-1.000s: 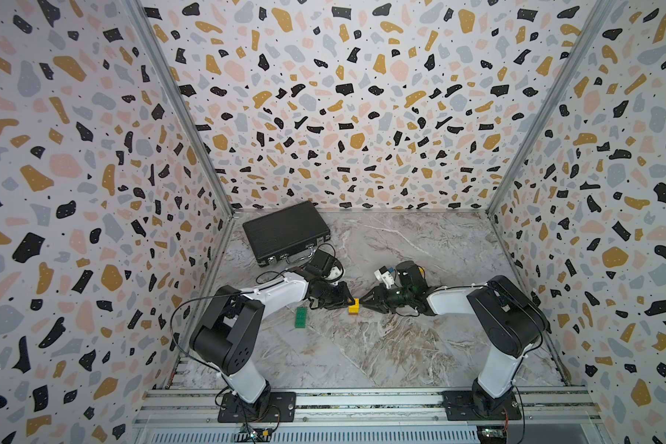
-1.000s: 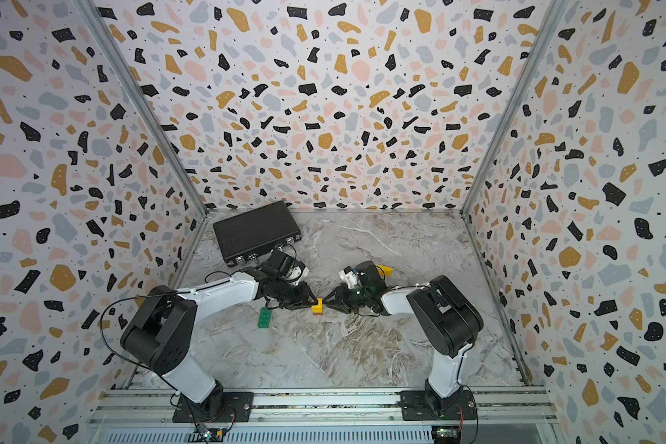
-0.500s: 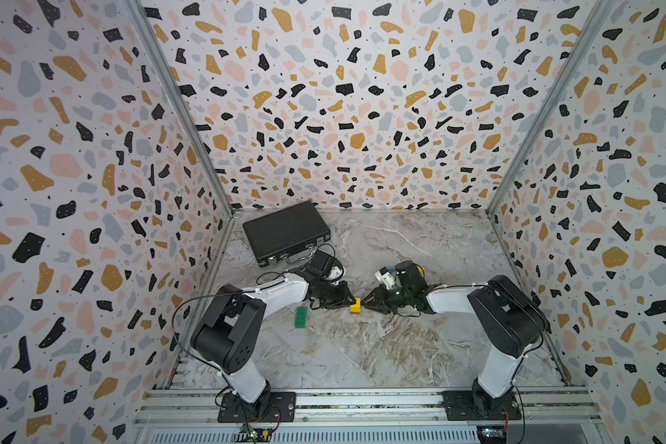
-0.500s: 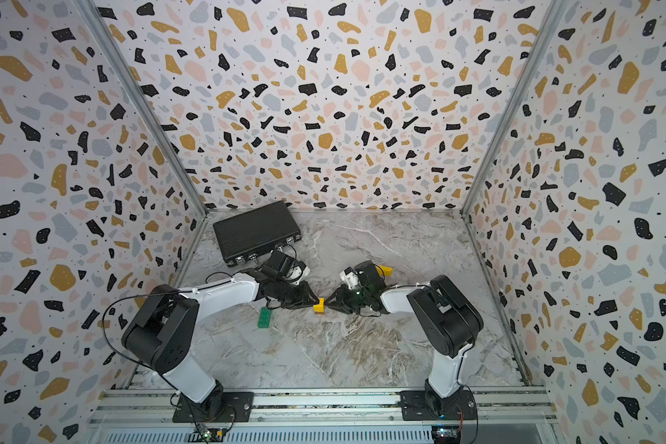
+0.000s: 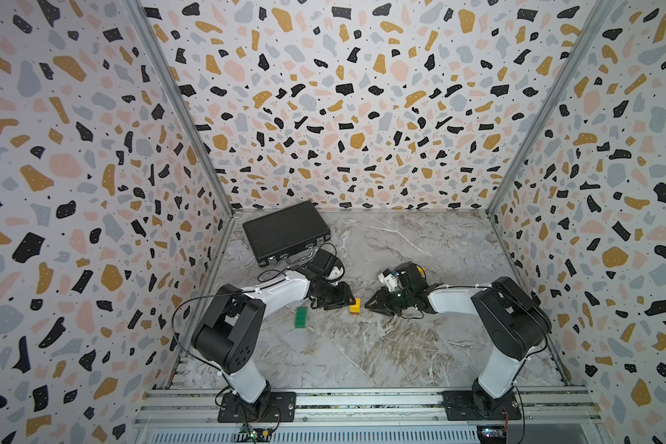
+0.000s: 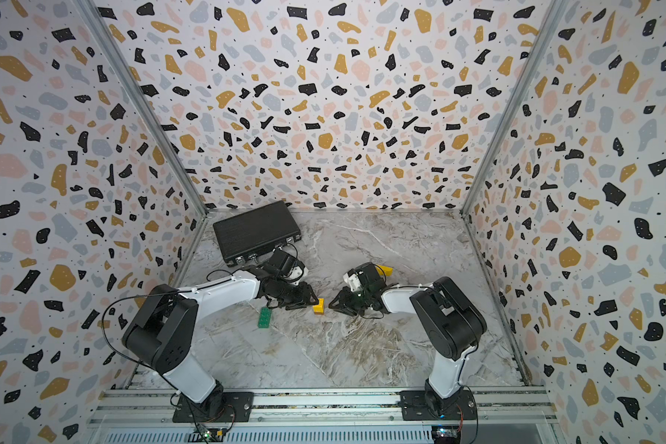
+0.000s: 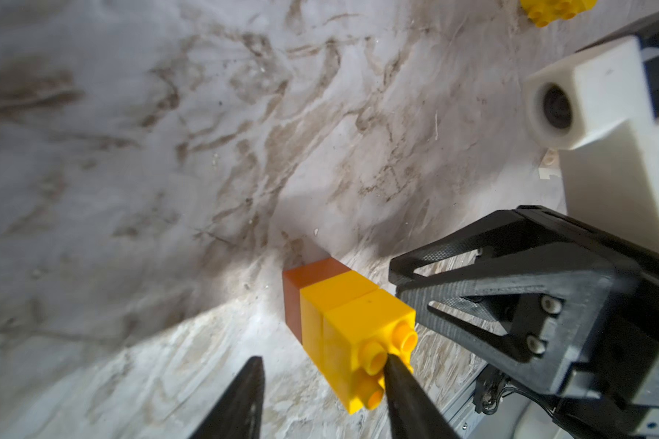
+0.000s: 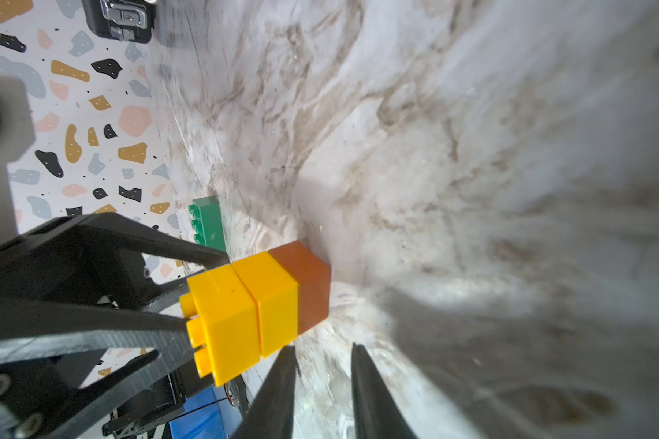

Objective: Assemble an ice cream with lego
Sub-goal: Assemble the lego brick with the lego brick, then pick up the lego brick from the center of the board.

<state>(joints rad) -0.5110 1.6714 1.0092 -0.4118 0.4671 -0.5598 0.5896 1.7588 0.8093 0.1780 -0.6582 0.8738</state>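
Where the ice cream (image 7: 343,315) lies mid-tabletop (image 5: 400,346), the left gripper (image 7: 323,359) has fingers spread around its studded end. The right gripper (image 8: 322,346), narrowly parted and empty, half-hides a yellow brick (image 6: 384,270).

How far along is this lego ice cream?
Done: a short stack, orange-brown under two yellow bricks, stands on the table. In hand: nothing; the left gripper and right gripper flank it, both open. To do: the green brick and rounded yellow piece lie loose.
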